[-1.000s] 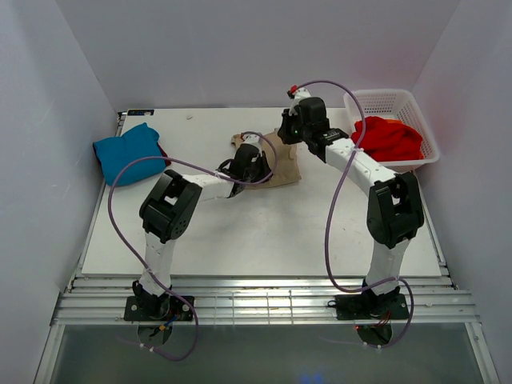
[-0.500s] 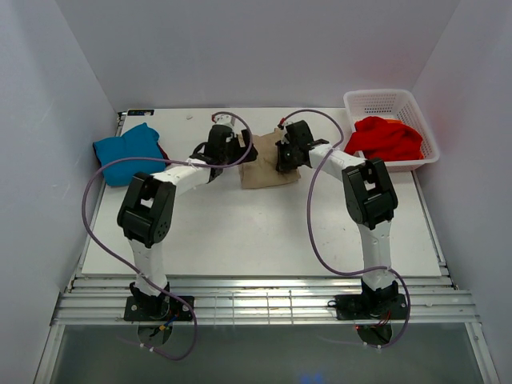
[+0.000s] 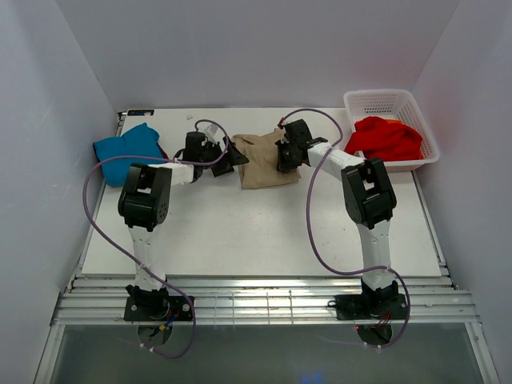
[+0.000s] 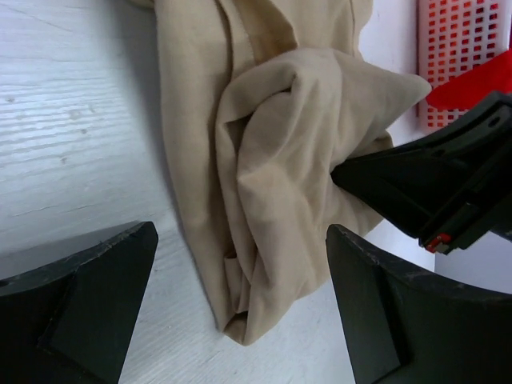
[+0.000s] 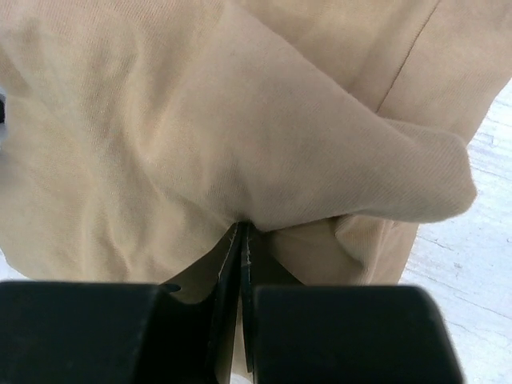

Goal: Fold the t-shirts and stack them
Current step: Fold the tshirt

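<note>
My L gripper (image 3: pixel 226 155) is spread wide w/ nothing in it, just beside the L edge of the crumpled tan-beige cloth t-shirt (image 3: pixel 261 165) at mid-back of the white table (image 3: pixel 256 232); my R gripper (image 3: pixel 286 157) is shut tight w/ nothing in it, its tips pressed on that shirt's R part. Folded teal-blue t-shirt (image 3: pixel 126 150) sits far L; bright red t-shirt (image 3: pixel 388 138) lies in the white plastic lattice basket (image 3: pixel 392 98) at back R.
</note>
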You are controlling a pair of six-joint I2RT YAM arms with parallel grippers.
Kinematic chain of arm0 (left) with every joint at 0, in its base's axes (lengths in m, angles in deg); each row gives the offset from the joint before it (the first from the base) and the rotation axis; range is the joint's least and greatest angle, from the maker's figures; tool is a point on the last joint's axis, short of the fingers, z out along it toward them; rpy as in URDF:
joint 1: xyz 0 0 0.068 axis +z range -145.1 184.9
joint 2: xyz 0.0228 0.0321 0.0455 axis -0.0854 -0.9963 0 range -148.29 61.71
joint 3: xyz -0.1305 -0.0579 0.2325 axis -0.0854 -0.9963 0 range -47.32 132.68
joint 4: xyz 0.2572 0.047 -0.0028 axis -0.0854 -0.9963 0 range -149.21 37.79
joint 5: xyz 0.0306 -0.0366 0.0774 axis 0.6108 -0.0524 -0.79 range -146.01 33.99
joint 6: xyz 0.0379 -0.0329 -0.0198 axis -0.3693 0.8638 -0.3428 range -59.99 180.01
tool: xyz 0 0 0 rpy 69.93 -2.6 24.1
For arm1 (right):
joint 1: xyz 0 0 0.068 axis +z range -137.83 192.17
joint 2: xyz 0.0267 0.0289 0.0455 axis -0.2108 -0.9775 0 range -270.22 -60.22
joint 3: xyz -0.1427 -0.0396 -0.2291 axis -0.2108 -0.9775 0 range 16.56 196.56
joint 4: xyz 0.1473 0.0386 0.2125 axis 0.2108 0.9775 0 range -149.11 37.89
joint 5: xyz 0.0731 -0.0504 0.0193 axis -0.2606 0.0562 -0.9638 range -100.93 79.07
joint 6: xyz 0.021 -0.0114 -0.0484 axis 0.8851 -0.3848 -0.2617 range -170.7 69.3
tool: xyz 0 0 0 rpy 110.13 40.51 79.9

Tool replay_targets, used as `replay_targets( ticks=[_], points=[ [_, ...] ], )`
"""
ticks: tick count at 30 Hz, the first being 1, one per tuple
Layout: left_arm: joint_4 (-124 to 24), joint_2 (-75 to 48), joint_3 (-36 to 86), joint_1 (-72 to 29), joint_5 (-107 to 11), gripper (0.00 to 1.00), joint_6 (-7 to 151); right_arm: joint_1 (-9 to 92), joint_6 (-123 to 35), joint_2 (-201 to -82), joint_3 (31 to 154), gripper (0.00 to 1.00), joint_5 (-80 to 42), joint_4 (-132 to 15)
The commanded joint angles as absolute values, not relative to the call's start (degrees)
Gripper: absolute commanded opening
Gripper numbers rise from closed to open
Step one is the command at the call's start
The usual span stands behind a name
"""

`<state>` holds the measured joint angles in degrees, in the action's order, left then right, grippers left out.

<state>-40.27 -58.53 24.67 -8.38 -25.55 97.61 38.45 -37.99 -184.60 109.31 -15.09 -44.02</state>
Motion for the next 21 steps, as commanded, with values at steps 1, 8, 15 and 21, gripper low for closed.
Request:
replay_targets(
  ticks=[1,8,15,21],
  points=[
    [-38.1,-59.5,23.6,-8.8,-19.8,0.98,100.0,38.4,-38.7,-187.0,112.5,0.08,-13.2,-40.1],
    [-36.1,-63.3,23.7,-8.9,-18.0,0.98,101.7,38.4,-38.7,-188.0,114.0,0.08,-13.7,-39.3],
    [-35.6,-65.4,24.8,-9.7,-19.9,0.98,101.6,38.8,-38.3,-188.9,113.8,0.08,-15.1,-39.6],
    [-35.4,-68.8,28.3,-12.7,-21.6,0.98,102.8,39.5,-37.9,-189.0,112.6,0.08,-15.8,-40.1]
  ],
)
